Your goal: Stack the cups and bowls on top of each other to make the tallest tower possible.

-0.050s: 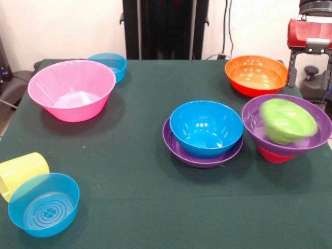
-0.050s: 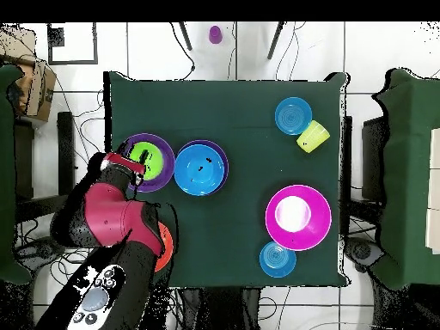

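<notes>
A big pink bowl (image 1: pixel 71 90) stands upright, a translucent blue bowl (image 1: pixel 110 64) behind it. A blue bowl (image 1: pixel 206 127) sits in a wide purple one (image 1: pixel 179 147). A tilted green bowl (image 1: pixel 287 121) lies in another purple bowl (image 1: pixel 316 136) atop a red one (image 1: pixel 274 155). An orange bowl (image 1: pixel 256 75) stands behind. A ribbed yellow cup (image 1: pixel 22 172) lies beside a second translucent blue bowl (image 1: pixel 44 204).

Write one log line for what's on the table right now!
stacks: green bowl in purple bowl on red bowl; blue bowl in second purple bowl | arm: overhead | gripper: open

Green table (image 1: pixel 145 202); cardboard box (image 2: pixel 33 82) beside it.
</notes>
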Available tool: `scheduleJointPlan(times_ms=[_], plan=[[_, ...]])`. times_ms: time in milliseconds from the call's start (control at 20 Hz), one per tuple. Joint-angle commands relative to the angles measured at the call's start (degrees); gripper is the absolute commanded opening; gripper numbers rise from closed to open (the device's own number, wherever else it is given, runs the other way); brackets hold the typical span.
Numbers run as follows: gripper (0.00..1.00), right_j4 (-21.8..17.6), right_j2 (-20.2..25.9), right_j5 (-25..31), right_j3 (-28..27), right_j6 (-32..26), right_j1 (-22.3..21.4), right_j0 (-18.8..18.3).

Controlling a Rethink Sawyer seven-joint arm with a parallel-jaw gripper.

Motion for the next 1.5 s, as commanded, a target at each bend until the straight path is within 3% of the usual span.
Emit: scheduleJointPlan(times_ms=[50, 700, 900, 1000, 1050, 1250, 1400, 1500], plan=[[1.0, 1.3, 6.2, 8.8, -1.6, 5.0, 0.3, -0.2], [1.0, 0.7, 7.3, 9.5, -1.2, 4.5, -0.9, -0.9], [1.0, -0.7, 8.7, 11.6, 1.1, 3.4, -5.6, -2.1], [1.0, -2.0, 8.9, 15.1, 2.6, 1.3, -11.2, -3.4], [1.0, -2.8, 8.3, 18.1, 2.8, -0.8, -15.0, -4.1], [1.0, -5.7, 4.2, 25.8, -0.5, -6.5, -20.5, -4.3], [1.0, -8.0, 6.6, 25.8, 0.2, -9.8, -22.9, -7.7], [1.0, -10.7, 11.3, 21.0, 3.8, -11.8, -24.1, -13.1]])
